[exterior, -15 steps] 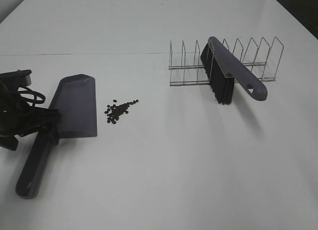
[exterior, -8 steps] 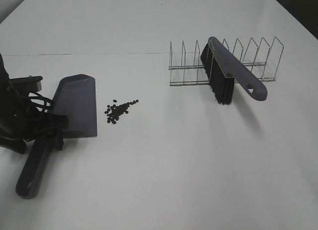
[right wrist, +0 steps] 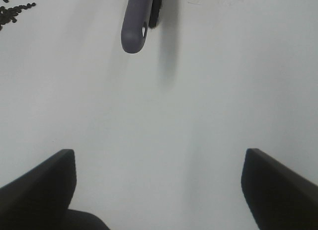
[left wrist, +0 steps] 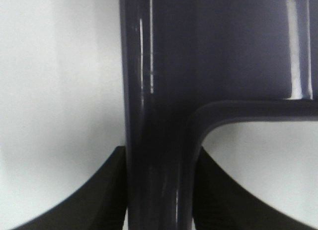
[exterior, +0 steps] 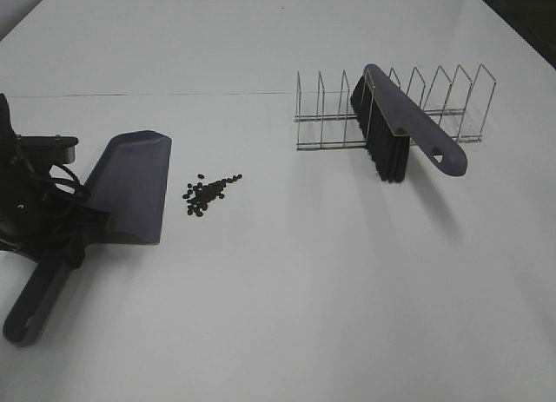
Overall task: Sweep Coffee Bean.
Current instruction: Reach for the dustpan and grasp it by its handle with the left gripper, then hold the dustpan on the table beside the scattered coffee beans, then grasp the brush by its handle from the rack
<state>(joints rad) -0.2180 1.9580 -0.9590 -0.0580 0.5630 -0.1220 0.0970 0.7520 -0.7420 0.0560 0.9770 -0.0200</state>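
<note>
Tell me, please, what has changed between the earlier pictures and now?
The left tool has closed on the handle of the dustpan and swung it. The far end of the handle moved to the left in the exterior view, and the pan turned slightly with it. The coffee beans, the brush and the wire rack stayed where they were.

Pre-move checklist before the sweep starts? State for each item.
1. Left hand shut on the dustpan handle: ok, a finger on each side.
2. Right hand open and empty: ok.
3. Brush in hand: not ok, it sits in the wire rack, untouched.
4. Coffee beans gathered: ok, one small pile beside the dustpan, none in it.
5. Dustpan lip aimed at the beans: cannot tell.
</note>
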